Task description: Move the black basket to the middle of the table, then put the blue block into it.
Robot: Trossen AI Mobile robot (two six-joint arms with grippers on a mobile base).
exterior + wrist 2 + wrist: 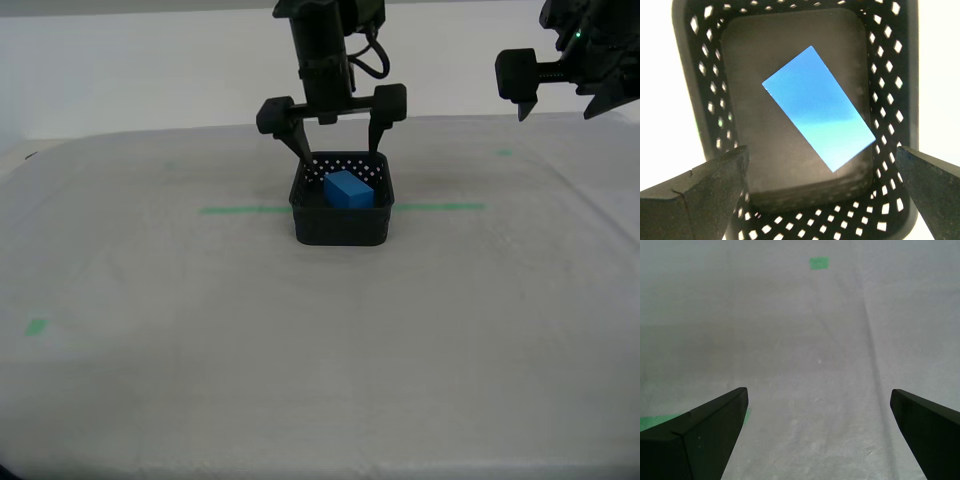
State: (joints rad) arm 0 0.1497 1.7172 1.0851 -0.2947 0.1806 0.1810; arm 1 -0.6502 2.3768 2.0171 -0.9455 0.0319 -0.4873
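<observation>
Block (pixel 348 189): lies in basket (pixel 340 225) on table (pixel 150 350), lower part hidden by wall. My second gripper (pixel 337 148): above, spread wide, empty. My first gripper (pixel 817 440): wide, empty, cut off in the exterior view.

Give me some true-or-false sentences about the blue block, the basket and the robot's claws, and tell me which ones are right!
1. The blue block lies inside the black basket. True.
2. My second tool is squeezing the block. False: it hangs open above the basket, holding nothing.
3. My first tool is open over bare table. True.
4. The basket lies tipped on its side. False: it stands upright.
5. The basket sits on the green tape line. True.
</observation>
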